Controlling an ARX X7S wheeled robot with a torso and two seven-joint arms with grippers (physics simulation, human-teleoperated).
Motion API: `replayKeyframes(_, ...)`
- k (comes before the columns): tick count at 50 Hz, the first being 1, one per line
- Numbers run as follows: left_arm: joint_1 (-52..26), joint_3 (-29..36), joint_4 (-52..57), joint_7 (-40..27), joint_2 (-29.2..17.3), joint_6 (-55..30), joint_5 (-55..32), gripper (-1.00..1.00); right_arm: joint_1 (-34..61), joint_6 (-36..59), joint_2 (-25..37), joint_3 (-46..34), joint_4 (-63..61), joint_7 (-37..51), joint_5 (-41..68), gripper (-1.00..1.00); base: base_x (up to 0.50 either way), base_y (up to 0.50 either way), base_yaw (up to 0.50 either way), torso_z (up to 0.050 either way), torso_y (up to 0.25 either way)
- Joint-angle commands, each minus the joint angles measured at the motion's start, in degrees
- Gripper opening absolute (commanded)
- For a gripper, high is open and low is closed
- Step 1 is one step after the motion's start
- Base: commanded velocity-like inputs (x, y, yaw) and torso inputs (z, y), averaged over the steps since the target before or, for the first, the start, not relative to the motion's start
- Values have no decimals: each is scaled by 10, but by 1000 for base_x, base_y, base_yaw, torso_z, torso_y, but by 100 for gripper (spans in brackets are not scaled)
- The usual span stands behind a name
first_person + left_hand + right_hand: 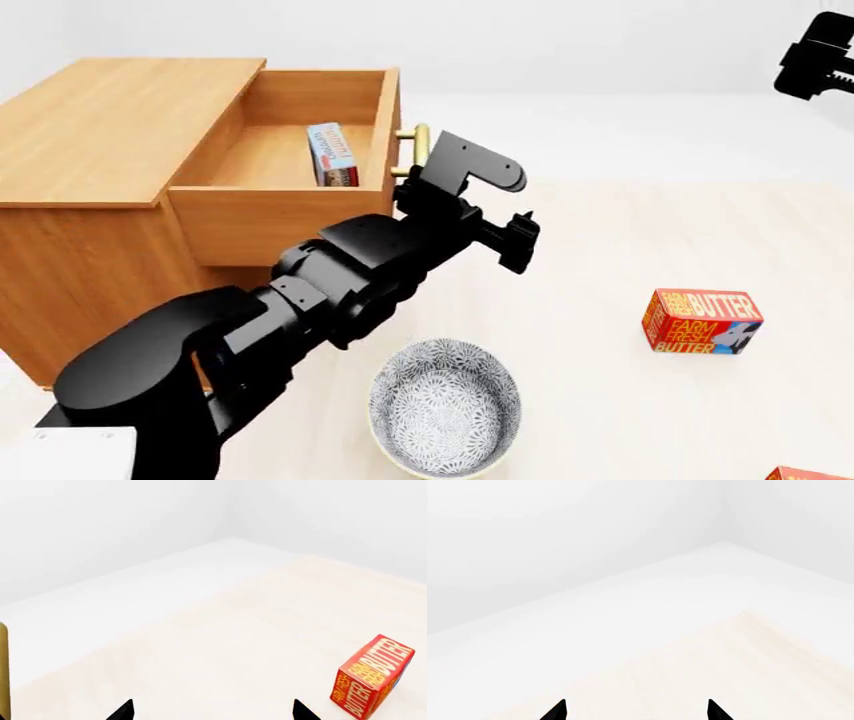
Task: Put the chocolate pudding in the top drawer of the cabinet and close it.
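Note:
The cabinet [94, 200] stands at the left in the head view. Its top drawer [287, 200] is pulled out. The chocolate pudding [332, 153] stands on edge inside it, light blue edge showing. The drawer's brass handle [418, 150] sticks out at the front. My left gripper [523, 243] hangs just right of the drawer front, beside the handle, touching nothing. In the left wrist view it [212, 712] is open and empty. My right gripper [817, 55] is raised at the far right. In the right wrist view it [636, 712] is open and empty.
A patterned bowl [443, 407] sits on the floor under my left forearm. A butter box [702, 321] stands to the right, also in the left wrist view [372, 676]. A second butter box [807, 474] shows at the bottom right corner.

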Motion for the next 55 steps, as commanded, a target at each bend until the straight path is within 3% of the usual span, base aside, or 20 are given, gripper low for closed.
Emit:
replayKeyframes(1,4,0,-60,20,0,6,-2,100,1,4,8,9,-6,4,-8,100,0,0,0,0,0)
replayKeyframes(21,-10,-17,-226,85,0,20,0,100,-22,10,-12,32,19,-2,-6,100,9,0,-1,0,0)
replayKeyframes(27,-6,-47,-228,80,-12,13,28,100,-28,9,-14,36,21,0,-7,100,11,0,-2,0,0)
replayKeyframes(43,-10,-188,-228,75,-30,-19,81,100,-27,15,-5,44,14,4,-17,100,10,0,-2,0,0)
replayKeyframes(55,-4,-309,-228,73,-41,-43,168,100,-40,11,-9,54,19,6,-17,100,14,0,-1,0,0)
